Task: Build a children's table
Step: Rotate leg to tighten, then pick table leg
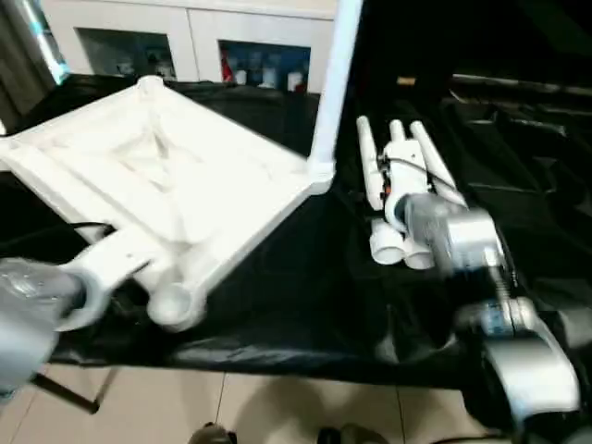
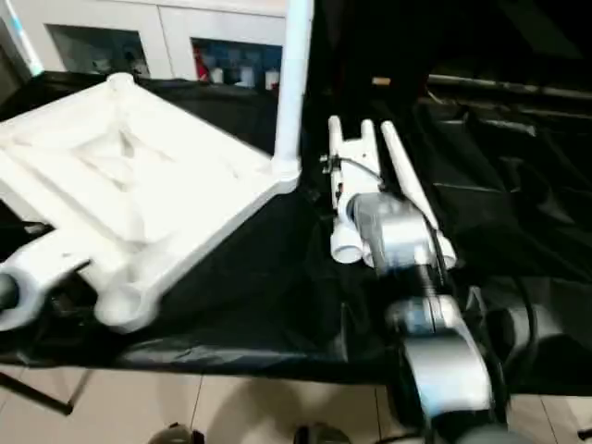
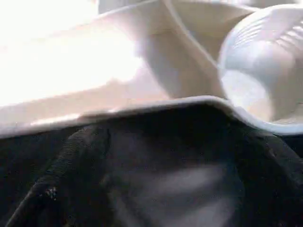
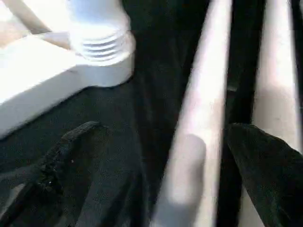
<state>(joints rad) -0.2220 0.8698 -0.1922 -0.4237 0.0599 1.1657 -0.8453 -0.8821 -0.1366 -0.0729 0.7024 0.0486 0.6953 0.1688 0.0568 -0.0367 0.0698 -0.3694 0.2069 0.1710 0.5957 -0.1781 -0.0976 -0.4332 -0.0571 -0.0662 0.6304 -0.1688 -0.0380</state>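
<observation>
Table top (image 1: pixel 157 176) lies underside up on black cloth (image 1: pixel 305 296), at 10 o'clock in the head view. 1 leg (image 1: pixel 335 83) stands upright in its corner socket at 12 o'clock. 3 loose legs (image 1: pixel 393 190) lie side by side at 2 o'clock.

Right gripper (image 4: pixel 156 156): fingers spread wide, straddling 1 loose leg, apparently not yet clamped.

Left gripper: at the top's near edge, beside an empty socket (image 3: pixel 258 71); fingers spread wide.

Risk: tapered leg rolling off the fingers; a nudge to the top tipping the mounted leg.

No legible writing or brand.
</observation>
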